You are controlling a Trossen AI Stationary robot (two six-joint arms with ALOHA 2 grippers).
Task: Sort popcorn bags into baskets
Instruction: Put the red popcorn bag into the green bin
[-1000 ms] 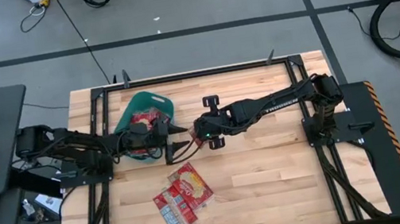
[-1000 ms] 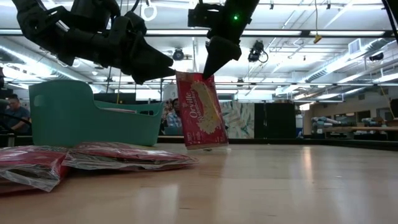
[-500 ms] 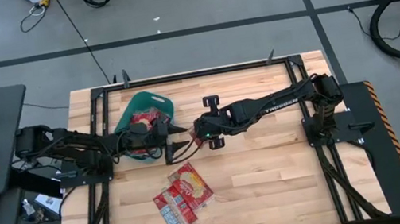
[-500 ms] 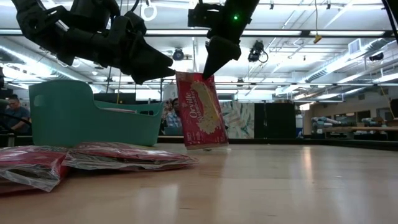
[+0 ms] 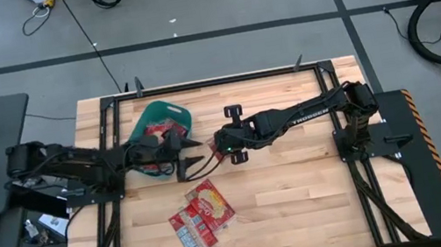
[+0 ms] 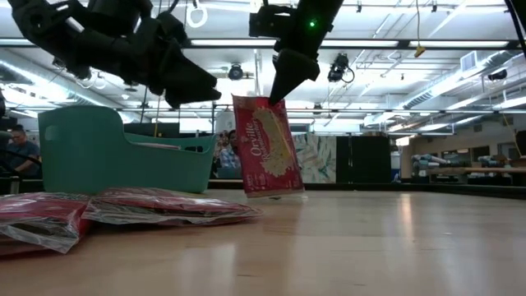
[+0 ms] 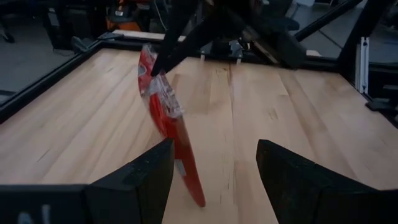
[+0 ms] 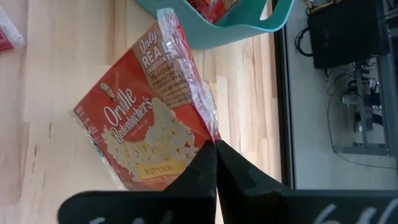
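Right claw [image 6: 272, 94] pinched shut on top corner seam of hanging popcorn bag [image 6: 267, 146]; light, limp, slick film. Left claw [image 7: 214, 163] spread apart, bag just beyond its fingers; best gripped by crimped seam.

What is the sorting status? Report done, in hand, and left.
Done: some red packets already lie inside the teal basket. In hand: the right gripper pinches the top edge of one popcorn bag, its bottom on the table; the left gripper waits open beside it. Left: the pile of bags on the table.

Tight gap btwn pincers, open counter beyond

Upright bag [image 6: 268, 146] and teal tub [image 6: 115, 156] are blocking the left pincer [image 5: 180, 157]; counter [image 5: 302, 190] is lying open on the right.
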